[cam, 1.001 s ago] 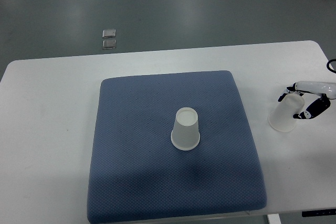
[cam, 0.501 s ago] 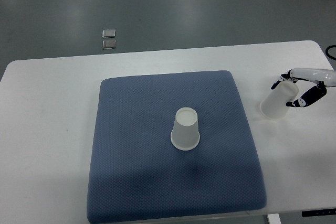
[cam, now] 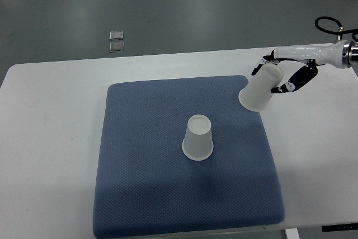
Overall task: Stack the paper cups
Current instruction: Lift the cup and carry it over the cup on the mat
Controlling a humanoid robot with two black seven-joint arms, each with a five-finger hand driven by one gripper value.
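Your right hand (cam: 282, 74) comes in from the right edge, its arm cut off there, fingers wrapped around a translucent white paper cup (cam: 259, 89) tilted mouth-down over the far right corner of the blue textured pad (cam: 145, 194). A second cup (cam: 198, 137) stands upside down at the pad's middle. You'll read no writing on either cup.

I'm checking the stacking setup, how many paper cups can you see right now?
2. One translucent white paper cup stands upside down near the middle of the blue padded mat. The other white paper cup is held tilted in the right hand above the mat's far right corner.
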